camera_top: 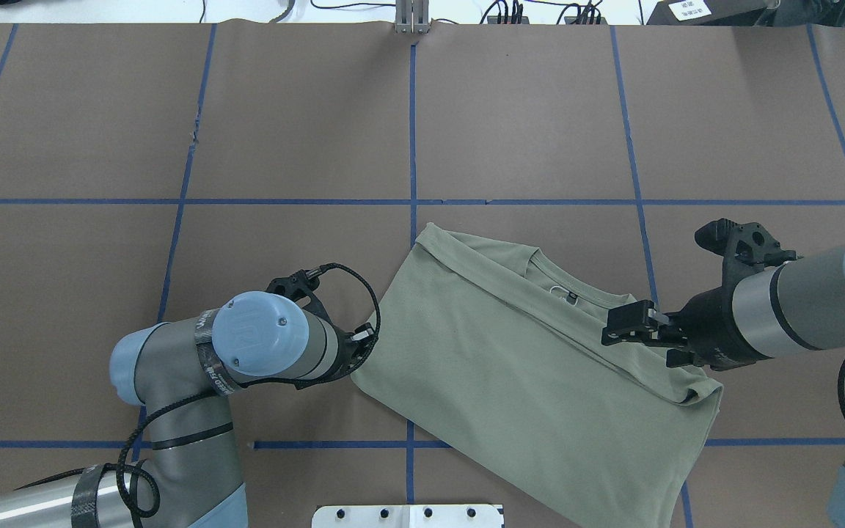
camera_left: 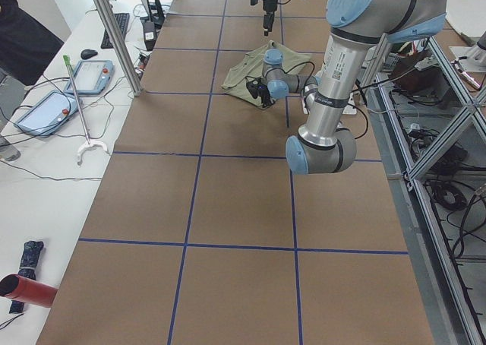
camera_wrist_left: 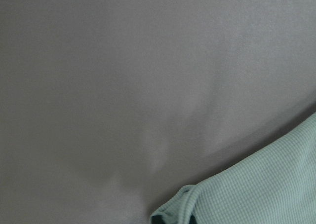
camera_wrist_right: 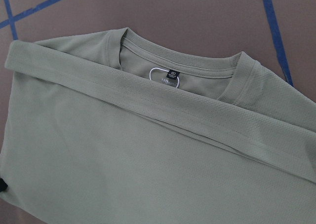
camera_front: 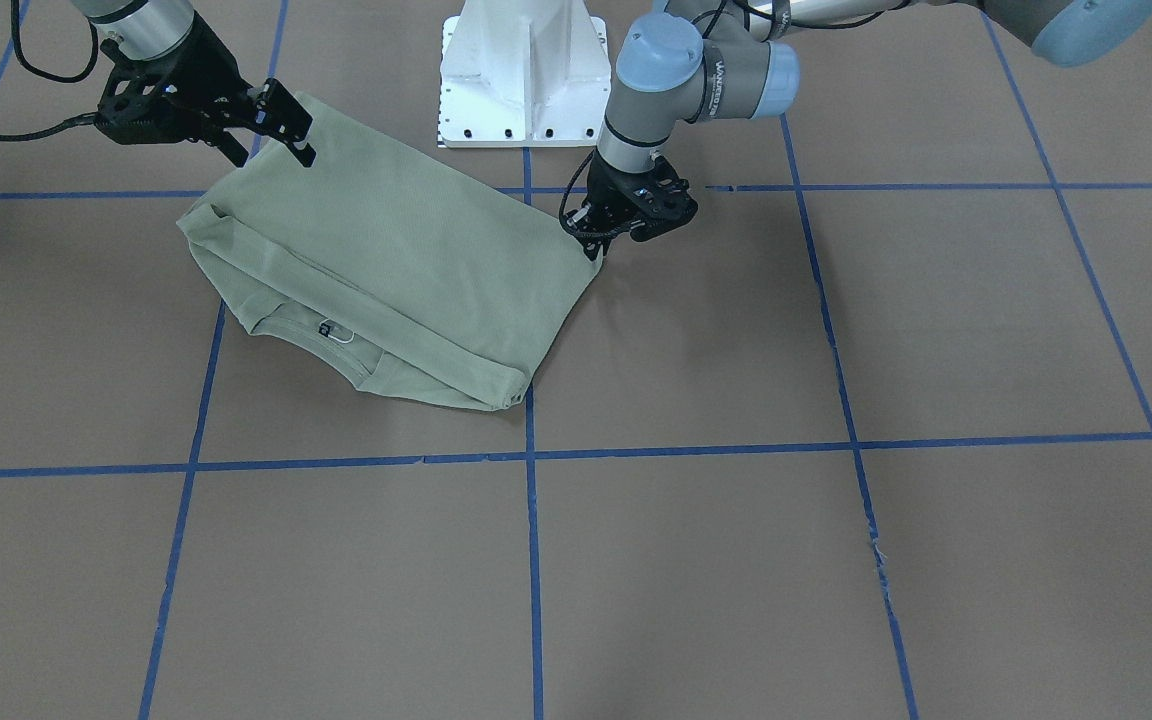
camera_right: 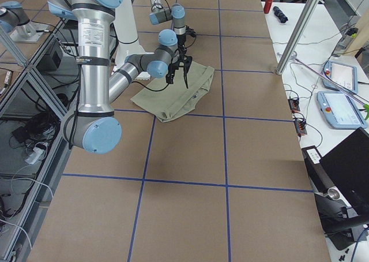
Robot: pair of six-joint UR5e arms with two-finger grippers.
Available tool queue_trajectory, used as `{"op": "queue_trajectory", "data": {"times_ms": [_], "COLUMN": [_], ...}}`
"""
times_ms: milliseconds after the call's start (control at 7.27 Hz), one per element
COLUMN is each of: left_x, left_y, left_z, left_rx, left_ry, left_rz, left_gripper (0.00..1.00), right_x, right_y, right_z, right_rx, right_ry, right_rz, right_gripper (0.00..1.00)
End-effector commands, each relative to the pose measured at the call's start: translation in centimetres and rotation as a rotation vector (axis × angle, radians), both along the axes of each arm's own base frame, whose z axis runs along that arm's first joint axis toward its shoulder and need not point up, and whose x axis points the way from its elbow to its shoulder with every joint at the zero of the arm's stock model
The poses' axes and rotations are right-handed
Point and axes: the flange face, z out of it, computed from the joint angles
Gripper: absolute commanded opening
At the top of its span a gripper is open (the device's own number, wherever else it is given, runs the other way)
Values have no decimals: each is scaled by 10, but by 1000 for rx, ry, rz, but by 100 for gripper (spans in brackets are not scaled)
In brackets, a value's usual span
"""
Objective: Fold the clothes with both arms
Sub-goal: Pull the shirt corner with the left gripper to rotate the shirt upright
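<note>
The sage-green, fine-ribbed knit shirt (camera_front: 406, 260) lies folded into a rough rectangle on the matte brown bench (camera_front: 836, 560), its ribbed collar showing. The black two-finger right claw (camera_front: 271, 150) hovers spread open over one edge. The black left claw (camera_front: 596, 245) meets a corner; I cannot tell its grip.
</note>
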Motion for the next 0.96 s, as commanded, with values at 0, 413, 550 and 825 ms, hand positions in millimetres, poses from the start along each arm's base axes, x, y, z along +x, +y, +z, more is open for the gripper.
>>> {"op": "queue_trajectory", "data": {"times_ms": [0, 413, 550, 825], "left_x": [-2, -28, -39, -61], "left_y": [-3, -49, -70, -106], "left_z": [0, 0, 3, 11], "left_rx": [1, 12, 17, 44], "left_ry": [0, -4, -10, -30], "left_rz": [-7, -81, -113, -152], "left_gripper": [0, 0, 0, 0], "right_x": [3, 8, 7, 7], "right_y": [-1, -4, -4, -5], "right_z": [-2, -12, -12, -14], "right_rx": [3, 17, 17, 20], "right_ry": [-5, -28, -27, -31], "right_rz": [6, 17, 17, 20], "right_gripper": [100, 100, 100, 100]}}
